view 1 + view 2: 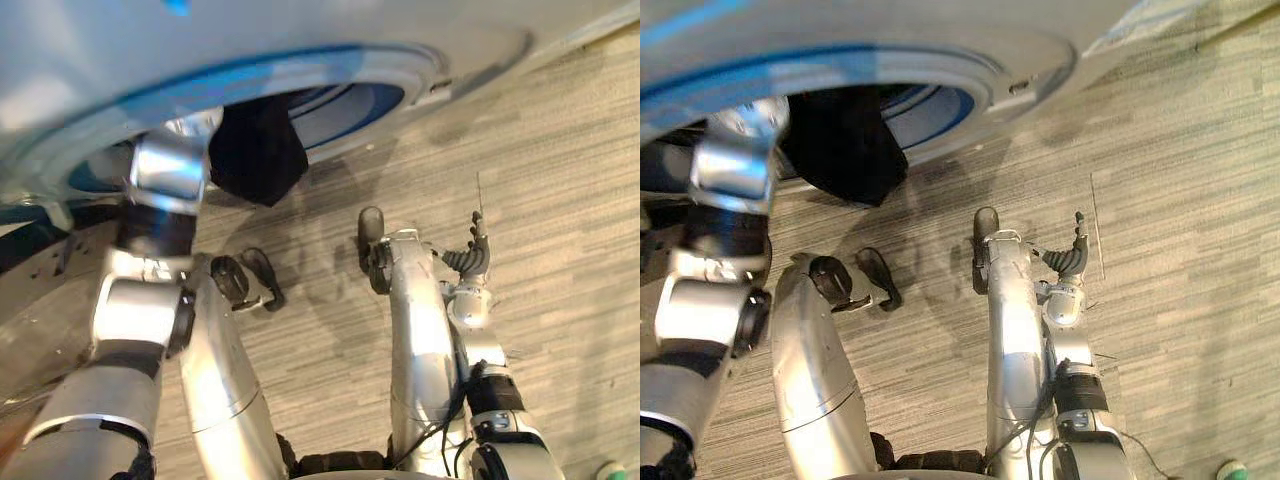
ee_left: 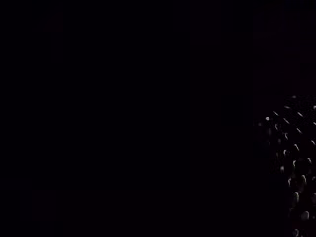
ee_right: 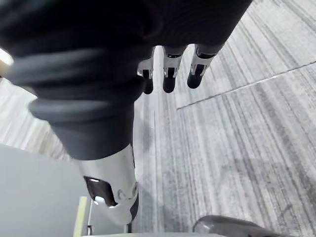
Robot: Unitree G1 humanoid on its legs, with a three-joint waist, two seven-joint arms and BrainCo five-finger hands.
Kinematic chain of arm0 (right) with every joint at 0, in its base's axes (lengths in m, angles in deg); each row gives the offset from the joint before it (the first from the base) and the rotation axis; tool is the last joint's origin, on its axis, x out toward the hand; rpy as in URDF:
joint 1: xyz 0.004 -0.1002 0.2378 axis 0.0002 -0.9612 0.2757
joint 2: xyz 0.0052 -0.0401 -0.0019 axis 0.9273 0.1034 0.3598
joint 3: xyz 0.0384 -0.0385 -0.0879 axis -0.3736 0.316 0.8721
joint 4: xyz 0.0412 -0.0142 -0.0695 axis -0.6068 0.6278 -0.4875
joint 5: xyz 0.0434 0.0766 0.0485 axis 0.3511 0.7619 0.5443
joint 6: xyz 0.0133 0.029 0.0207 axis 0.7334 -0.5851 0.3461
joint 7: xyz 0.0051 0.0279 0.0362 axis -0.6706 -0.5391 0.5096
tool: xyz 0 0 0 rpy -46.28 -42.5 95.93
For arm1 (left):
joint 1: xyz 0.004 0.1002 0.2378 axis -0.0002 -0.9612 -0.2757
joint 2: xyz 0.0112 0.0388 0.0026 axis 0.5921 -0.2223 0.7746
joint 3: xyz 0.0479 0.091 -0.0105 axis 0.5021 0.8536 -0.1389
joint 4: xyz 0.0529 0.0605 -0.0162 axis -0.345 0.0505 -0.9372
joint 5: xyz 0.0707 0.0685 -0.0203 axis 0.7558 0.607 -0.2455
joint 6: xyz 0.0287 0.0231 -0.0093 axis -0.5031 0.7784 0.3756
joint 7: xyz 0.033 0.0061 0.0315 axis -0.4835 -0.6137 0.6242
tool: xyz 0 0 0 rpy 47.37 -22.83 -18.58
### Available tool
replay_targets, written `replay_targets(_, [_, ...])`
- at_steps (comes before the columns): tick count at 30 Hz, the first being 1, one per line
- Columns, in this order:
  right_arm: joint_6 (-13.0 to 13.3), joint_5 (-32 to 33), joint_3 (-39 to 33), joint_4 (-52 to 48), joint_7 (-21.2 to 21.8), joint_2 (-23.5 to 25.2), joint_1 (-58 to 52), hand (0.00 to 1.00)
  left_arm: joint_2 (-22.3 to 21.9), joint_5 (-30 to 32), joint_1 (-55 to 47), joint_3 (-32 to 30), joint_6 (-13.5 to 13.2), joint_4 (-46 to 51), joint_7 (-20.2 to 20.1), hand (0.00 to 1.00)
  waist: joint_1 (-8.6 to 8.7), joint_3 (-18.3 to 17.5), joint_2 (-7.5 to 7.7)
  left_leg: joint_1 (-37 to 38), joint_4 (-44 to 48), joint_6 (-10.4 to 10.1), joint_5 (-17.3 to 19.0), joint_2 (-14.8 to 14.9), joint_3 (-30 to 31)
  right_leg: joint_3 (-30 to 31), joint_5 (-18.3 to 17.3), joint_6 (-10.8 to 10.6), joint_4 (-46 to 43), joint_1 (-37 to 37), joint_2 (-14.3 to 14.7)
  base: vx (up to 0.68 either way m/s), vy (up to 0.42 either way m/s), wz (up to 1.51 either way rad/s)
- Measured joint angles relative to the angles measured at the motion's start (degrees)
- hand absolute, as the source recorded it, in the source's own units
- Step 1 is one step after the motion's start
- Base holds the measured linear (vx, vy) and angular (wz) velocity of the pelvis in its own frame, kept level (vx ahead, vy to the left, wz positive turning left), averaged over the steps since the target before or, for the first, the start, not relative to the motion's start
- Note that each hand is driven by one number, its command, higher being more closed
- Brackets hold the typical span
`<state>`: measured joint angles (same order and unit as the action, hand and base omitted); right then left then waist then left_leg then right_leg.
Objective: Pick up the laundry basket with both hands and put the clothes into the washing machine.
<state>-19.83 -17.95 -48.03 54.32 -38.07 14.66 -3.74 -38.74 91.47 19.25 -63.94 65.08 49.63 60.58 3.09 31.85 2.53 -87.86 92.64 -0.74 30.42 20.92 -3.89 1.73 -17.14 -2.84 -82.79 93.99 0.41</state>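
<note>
Grey striped floor (image 1: pixel 560 200) runs under the washer (image 1: pixel 300 40) and its round opening. Left arm (image 1: pixel 165 170) reaches into the drum, likely to push clothes deep. The left hand is hidden inside, so its hold cannot be told. Dark cloth (image 1: pixel 255 150) hangs over the opening's lip, only partly in. Right hand (image 1: pixel 472 255) hangs idle above the floor, fingers loosely apart, holding nothing.

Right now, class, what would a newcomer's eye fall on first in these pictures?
A dark cloth hanging out of the washing machine's blue-ringed round opening, at the top of the head views, strikes first. The left arm reaches up into that opening beside the cloth. The right hand hangs open and empty over the striped grey carpet, lower right.
</note>
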Motion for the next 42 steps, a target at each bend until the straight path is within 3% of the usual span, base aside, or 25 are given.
replay_targets(3, [1.32,0.00,0.30,-1.50,0.09,0.10,-0.06,0.00,1.32,1.95,3.96,0.10,0.64,-5.65,-0.01,1.00,1.00,0.05,0.10,-0.76,1.01,0.19,0.12,-0.06,0.00,-0.04,0.21,-0.21,-0.95,0.71,-0.56,0.01,0.024,0.02])
replay_targets(4, [1.77,0.01,0.65,-1.57,0.13,-0.04,-0.07,0.00,1.52,2.50,4.36,0.09,1.04,-6.66,-0.02,0.00,1.06,0.05,0.10,-0.91,1.34,0.17,0.11,-0.03,0.11,-0.06,0.21,-0.20,-1.23,0.85,-0.56,0.00,0.000,0.00])
replay_targets(12, [3.47,0.15,2.04,-1.44,1.26,-1.72,-0.20,0.00,3.47,7.34,4.90,-0.54,4.51,-14.59,-1.94,0.00,1.13,0.18,-0.12,-3.40,3.42,-0.49,0.55,-0.12,2.39,-2.04,0.20,-0.20,-2.36,2.01,-1.65,0.02,0.019,-0.01])
replay_targets(16, [3.37,0.69,2.32,-1.35,2.52,-2.45,-0.60,0.00,1.86,14.34,5.12,-1.81,6.51,-19.27,-9.17,0.00,1.30,0.25,-0.23,-3.64,4.04,-0.58,0.51,-0.99,2.82,-2.23,0.05,0.06,-3.86,2.21,-2.59,0.03,0.007,0.12])
replay_targets(24, [3.32,2.83,2.39,-0.60,4.67,-3.95,-0.83,0.00,1.23,17.79,8.28,-2.50,6.77,-22.02,-16.56,0.00,0.82,0.24,-0.24,-4.28,3.36,-1.62,-0.07,-1.96,4.47,-3.81,-0.57,1.17,-4.24,2.21,-3.50,0.03,-0.002,0.07])
replay_targets(31, [3.37,2.87,2.06,-0.46,4.80,-4.95,-1.64,0.00,1.18,20.51,7.15,-2.31,5.99,-21.85,-16.59,0.00,-0.73,0.21,-0.27,-4.25,1.63,-2.92,-0.88,-2.07,5.20,-4.75,-0.55,1.28,-3.42,2.12,-3.75,0.04,-0.008,0.05])
replay_targets(35, [3.30,2.76,1.10,-0.28,4.90,-5.08,-1.81,0.00,0.79,20.56,1.70,-2.40,6.01,-17.56,-16.02,0.00,-1.03,0.08,-0.52,-4.05,-0.76,-3.27,-2.34,-2.24,5.19,-5.51,-0.94,1.96,-2.38,1.75,-4.63,0.05,-0.019,0.18])
replay_targets(38, [3.19,2.60,1.08,0.33,5.01,-5.48,-1.76,0.00,-0.95,20.55,-4.64,-2.64,6.05,-11.80,-13.84,0.00,-1.54,0.02,-0.64,-2.83,-3.87,-3.62,-3.89,-2.24,5.22,-6.43,-0.94,1.99,-0.03,0.21,-4.75,0.06,-0.015,0.11])
replay_targets(42, [0.86,1.23,0.48,3.20,4.90,-6.10,-1.53,0.00,-4.75,20.24,-11.15,-3.15,6.13,-6.40,-12.60,0.00,-2.45,-0.05,-0.76,-0.25,-8.04,-4.40,-5.89,-3.17,5.14,-7.28,-0.94,2.00,2.48,-2.30,-5.36,0.07,-0.007,0.17])
